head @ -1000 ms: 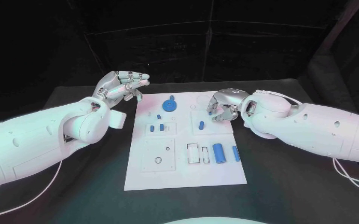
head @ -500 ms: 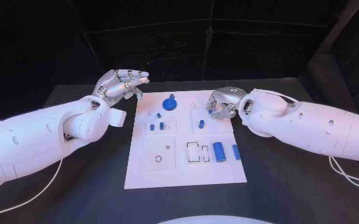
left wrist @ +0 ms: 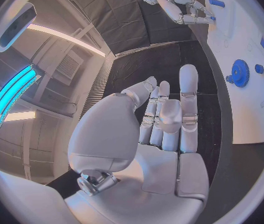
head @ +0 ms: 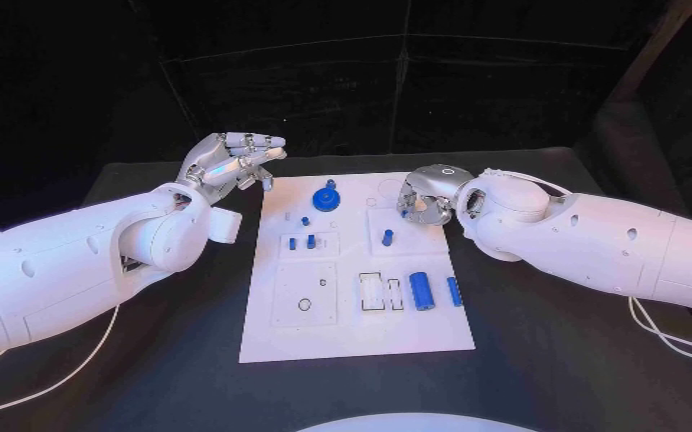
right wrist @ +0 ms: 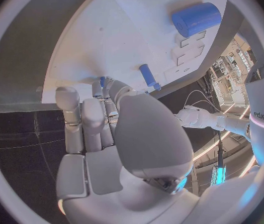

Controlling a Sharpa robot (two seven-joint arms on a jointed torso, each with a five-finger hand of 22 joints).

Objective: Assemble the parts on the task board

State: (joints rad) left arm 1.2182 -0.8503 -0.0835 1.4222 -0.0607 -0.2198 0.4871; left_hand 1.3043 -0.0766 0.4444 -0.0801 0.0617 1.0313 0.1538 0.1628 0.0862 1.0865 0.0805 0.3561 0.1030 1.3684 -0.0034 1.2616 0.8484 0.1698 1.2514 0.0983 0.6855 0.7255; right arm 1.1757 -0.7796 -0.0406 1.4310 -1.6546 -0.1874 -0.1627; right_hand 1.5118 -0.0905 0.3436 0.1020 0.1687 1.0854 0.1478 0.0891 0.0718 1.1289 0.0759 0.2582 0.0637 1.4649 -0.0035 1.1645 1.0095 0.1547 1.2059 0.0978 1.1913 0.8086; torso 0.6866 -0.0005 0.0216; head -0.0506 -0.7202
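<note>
White task board (head: 356,322) lies mid-frame on the black desk (head: 548,352) in the head view; a blue gear (head: 326,199) sits at its upper centre, a blue cylinder (head: 421,291) lower right, small blue pegs (head: 300,243) left of centre. Left hand (head: 231,164), upper left of frame beside the board's top corner, fingers (head: 257,139) loosely curled, carrying nothing. Right hand (head: 430,195), right of centre over the board's upper right edge, fingers bent inward; contents cannot be told here.

Left wrist view: left hand (left wrist: 159,129) with fingers extended together, empty; gear (left wrist: 240,73) at right edge.

Right wrist view: right hand (right wrist: 116,134) curled, a small blue part (right wrist: 102,81) apparently at its fingertips (right wrist: 109,87); whether pinched, cannot tell. Cylinder (right wrist: 196,19) upper right.

Handling advice: confirm the pinch, align the part square to its recess, lower gently.
</note>
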